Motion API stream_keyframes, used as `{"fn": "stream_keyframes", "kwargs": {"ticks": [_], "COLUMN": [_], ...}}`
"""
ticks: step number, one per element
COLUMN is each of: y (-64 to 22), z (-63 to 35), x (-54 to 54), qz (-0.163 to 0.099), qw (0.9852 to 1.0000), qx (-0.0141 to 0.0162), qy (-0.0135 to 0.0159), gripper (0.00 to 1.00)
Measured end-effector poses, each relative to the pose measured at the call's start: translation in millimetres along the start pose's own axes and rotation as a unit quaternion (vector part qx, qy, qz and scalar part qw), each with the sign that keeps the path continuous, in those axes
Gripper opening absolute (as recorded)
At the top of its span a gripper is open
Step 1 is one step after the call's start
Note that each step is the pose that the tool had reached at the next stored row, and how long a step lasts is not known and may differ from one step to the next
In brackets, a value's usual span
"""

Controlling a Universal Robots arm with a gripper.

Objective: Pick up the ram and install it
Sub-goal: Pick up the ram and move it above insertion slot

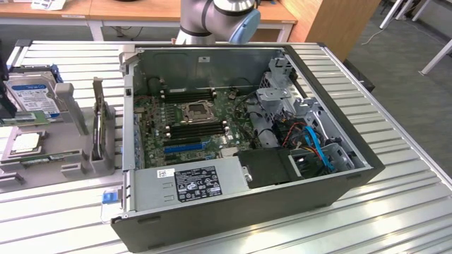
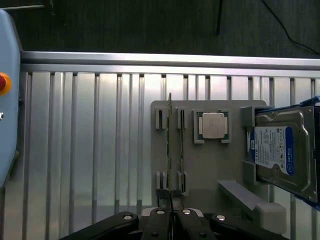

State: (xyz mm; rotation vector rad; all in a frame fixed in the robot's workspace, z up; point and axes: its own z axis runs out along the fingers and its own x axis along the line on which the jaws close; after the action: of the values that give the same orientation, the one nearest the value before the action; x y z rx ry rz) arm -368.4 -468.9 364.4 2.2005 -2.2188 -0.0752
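Observation:
The ram [image 2: 169,145] is a thin green stick seen edge-on, held in my gripper above the grey holder [image 2: 210,165]. In the exterior view the ram [image 1: 44,157] shows as a green strip at my gripper's fingertips, left of the computer case. My gripper [image 2: 170,202] hangs well above the holder, holding one end of the ram and in line with it. Its fingers [image 2: 161,220] are shut on the ram. The long black motherboard slots [image 1: 194,129] lie inside the open case, on both sides of the processor socket [image 1: 194,111].
A silver blue-labelled hard drive [image 2: 280,150] and a square processor [image 2: 214,125] share the holder. An upright card [image 1: 99,121] stands at the holder's edge nearest the case. The case walls [image 1: 129,106], power supply [image 1: 190,182] and drive cage [image 1: 282,100] surround the motherboard.

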Motion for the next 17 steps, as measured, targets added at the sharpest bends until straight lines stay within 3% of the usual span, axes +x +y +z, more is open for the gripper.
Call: {"fn": "stream_keyframes", "kwargs": {"ticks": [1, 2, 4, 17], "y": [0.1, 0.6, 0.8, -1.7], "z": [-1.9, -13.1, -18.6, -20.9], "x": [0.0, -0.3, -0.4, -0.4], "qz": [0.0, 0.0, 0.0, 0.0], "qw": [1.0, 1.0, 1.0, 1.0], "qx": [0.0, 0.0, 0.0, -0.0001], "qy": [0.0, 0.0, 0.0, 0.0], "gripper": [0.12, 0.12, 0.12, 0.12]}}
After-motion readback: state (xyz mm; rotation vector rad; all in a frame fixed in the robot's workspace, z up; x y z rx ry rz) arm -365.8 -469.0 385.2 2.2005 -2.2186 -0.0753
